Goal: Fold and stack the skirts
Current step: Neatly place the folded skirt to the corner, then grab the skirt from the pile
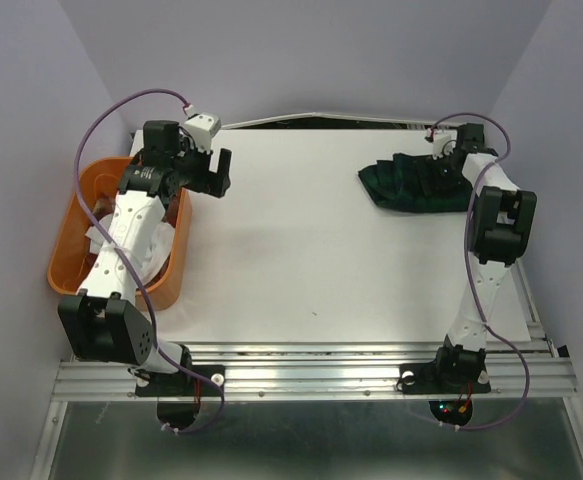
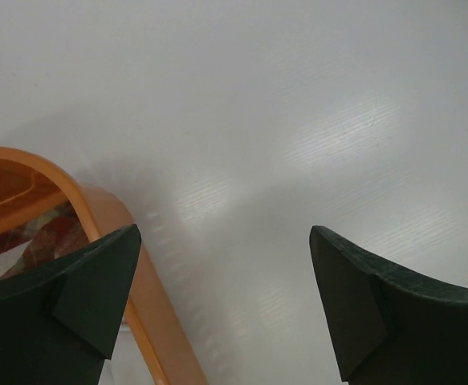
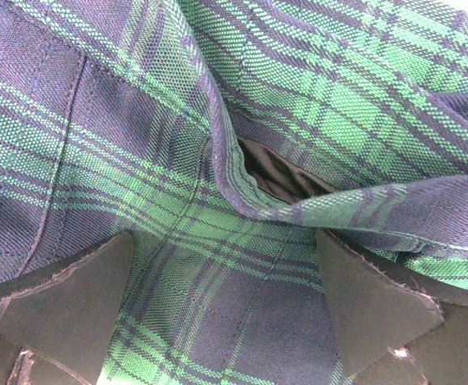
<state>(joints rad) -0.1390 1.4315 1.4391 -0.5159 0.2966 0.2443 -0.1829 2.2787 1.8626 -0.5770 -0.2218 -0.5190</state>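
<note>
The dark green-navy plaid skirt (image 1: 416,183) lies crumpled at the back right of the white table (image 1: 311,260). My right gripper (image 1: 439,157) is down on its middle. In the right wrist view the plaid skirt (image 3: 242,120) fills the frame, and the right gripper (image 3: 225,265) stands open with a flat stretch of cloth between its fingers, below a raised fold. My left gripper (image 1: 212,176) hangs open over bare table beside the orange basket (image 1: 71,225). A white skirt (image 1: 99,236) shows in the basket under the left arm. A bit of red-and-tan plaid skirt (image 2: 55,231) shows inside the basket rim (image 2: 97,207).
The basket stands at the table's left edge, right under the left arm. Purple walls close in the left, back and right sides. A metal rail (image 1: 311,365) with both arm bases runs along the near edge.
</note>
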